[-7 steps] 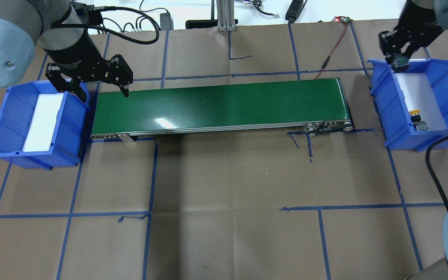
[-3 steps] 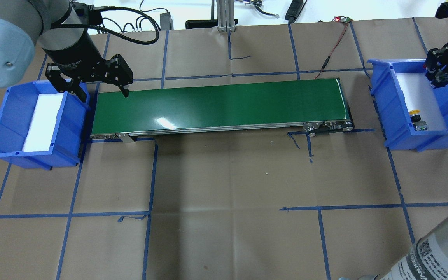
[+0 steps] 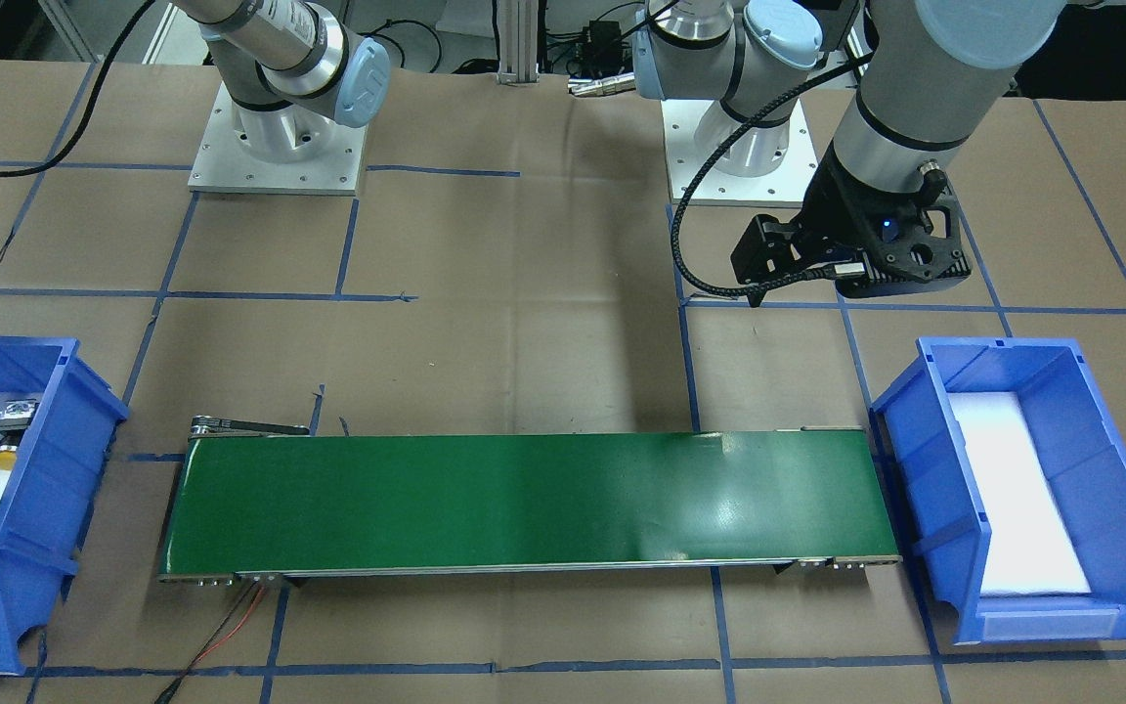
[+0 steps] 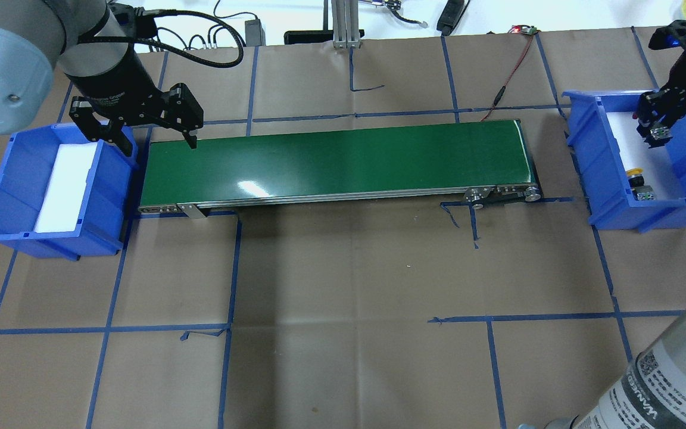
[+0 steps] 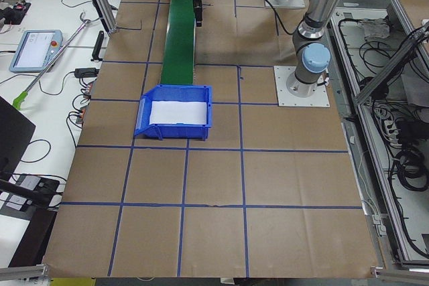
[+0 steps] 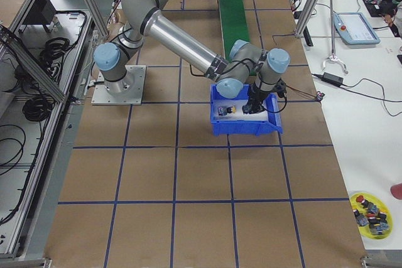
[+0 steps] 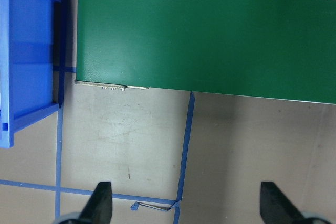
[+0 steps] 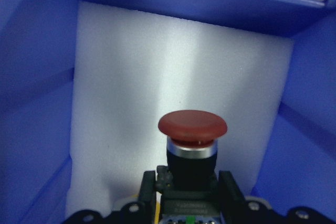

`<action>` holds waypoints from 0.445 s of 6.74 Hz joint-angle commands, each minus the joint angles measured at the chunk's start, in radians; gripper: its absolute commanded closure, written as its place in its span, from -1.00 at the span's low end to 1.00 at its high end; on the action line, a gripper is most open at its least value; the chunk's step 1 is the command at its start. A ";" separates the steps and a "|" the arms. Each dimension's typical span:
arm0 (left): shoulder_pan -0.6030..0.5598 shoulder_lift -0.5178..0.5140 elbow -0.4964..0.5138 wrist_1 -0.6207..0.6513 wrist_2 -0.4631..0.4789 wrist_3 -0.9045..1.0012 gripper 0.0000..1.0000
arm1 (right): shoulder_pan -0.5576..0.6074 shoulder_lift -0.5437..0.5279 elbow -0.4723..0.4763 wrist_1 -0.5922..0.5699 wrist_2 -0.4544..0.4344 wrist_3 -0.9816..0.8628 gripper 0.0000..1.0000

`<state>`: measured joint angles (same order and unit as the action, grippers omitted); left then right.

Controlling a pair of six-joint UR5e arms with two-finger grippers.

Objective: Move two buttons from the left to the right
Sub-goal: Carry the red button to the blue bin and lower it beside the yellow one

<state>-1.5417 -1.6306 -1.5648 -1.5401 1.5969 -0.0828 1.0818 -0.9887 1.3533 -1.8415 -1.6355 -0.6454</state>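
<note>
Red button [image 8: 192, 125] is sitting clamped in the right gripper [image 4: 652, 127], which is now hanging further in toward the middle of the right blue bin [image 4: 593, 179] than 0.4 s ago, over the white foam [image 8: 131, 77]; the left gripper [image 4: 157, 145] is keeping its spot. Counting two buttons, two blue bins, one green belt [image 4: 331, 161]: the yellow button [image 4: 635, 174] is lying on the foam at that bin's near end. Left jaws are hanging spread wide, gripping nothing, over the belt's left end just beside the left bin [image 4: 3, 185].
</note>
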 commanded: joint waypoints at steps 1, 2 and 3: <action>0.000 0.000 0.000 0.000 0.000 0.000 -1.00 | 0.003 0.024 0.018 -0.007 -0.007 0.001 0.91; 0.000 0.000 0.000 0.000 0.000 0.000 -1.00 | 0.003 0.022 0.047 -0.034 -0.007 0.006 0.90; 0.000 0.000 0.000 0.000 0.000 0.000 -1.00 | 0.003 0.024 0.050 -0.048 -0.009 0.007 0.87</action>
<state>-1.5417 -1.6306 -1.5647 -1.5401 1.5969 -0.0828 1.0842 -0.9665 1.3912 -1.8713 -1.6429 -0.6409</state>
